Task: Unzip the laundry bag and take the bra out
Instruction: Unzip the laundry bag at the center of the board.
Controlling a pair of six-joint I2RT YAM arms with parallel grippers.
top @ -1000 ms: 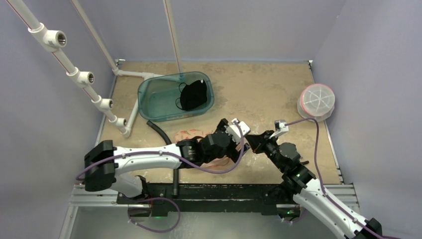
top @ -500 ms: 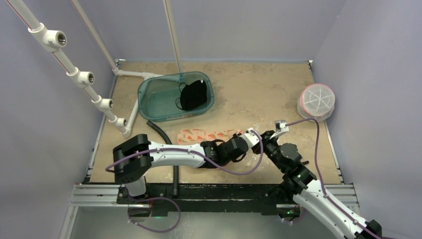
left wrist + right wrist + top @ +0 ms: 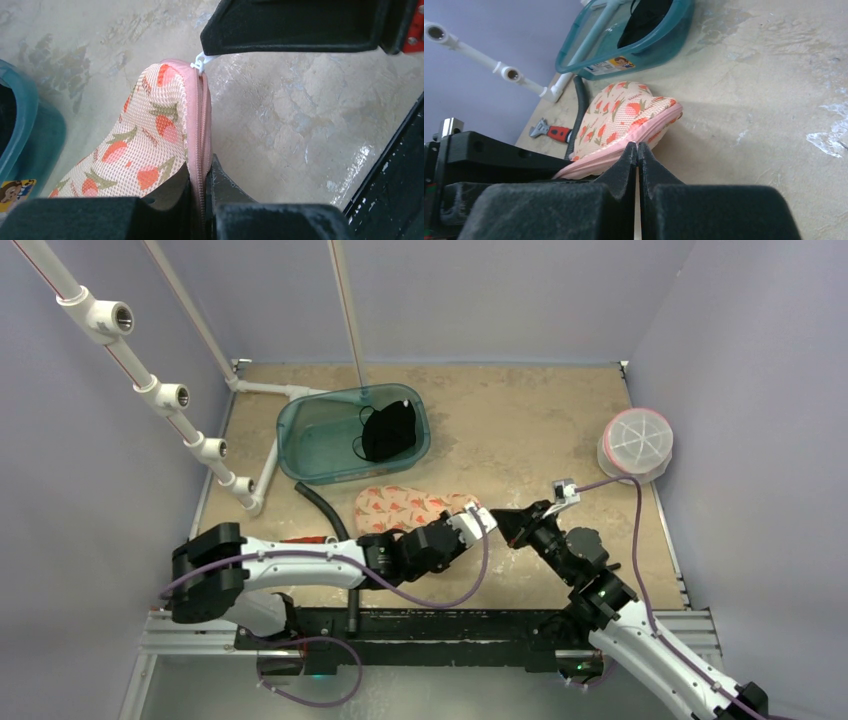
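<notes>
Left gripper (image 3: 201,197) is clamped on the pink zipper edge of the laundry bag (image 3: 405,508). Right gripper (image 3: 638,150) has its fingers together, pinching the white zipper pull (image 3: 200,62) at the bag end farthest from the teal tub (image 3: 305,440). The zip teeth look meshed between the two grips. The bag sits on the table just beside the tub, on its arm-base side; it's mesh with a red-and-green print. The tub sticker (image 3: 613,63) has a cartoon monkey, text too small to read. A black garment (image 3: 388,432) is inside the tub. A red-handled wrench (image 3: 551,132) and a black hose (image 3: 320,502) lie off the tub's near-left corner.
</notes>
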